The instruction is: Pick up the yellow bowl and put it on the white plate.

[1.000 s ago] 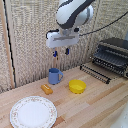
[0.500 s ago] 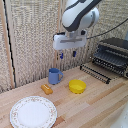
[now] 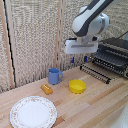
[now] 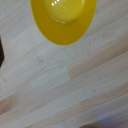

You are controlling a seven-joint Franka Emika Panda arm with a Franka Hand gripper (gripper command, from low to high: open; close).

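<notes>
Yellow vessel [image 3: 76, 86] sat upright on the wooden tabletop [image 3: 100, 107] in the exterior view, a small shallow round bowl, empty, untouched. Gripper [image 3: 79, 59] hung in the air above and slightly behind it, holding nothing; short dark-blue fingers [image 3: 73, 60] pointed down with a gap between them, but how wide the jaws stood could not be judged at this size. Blue mug [image 3: 54, 76] stood to the exterior view's left of the bowl, a small orange-yellow oblong piece [image 3: 46, 89] near it. White plate [image 3: 33, 112] lay well apart at front left. Dark rack [image 3: 111, 59] at right.

Wrist view: vessel [image 4: 63, 19] seen from directly above, glossy bright yellow with concentric rings at centre, partly cut off by the frame edge. Jaws did not show here; bare wood planks only.
</notes>
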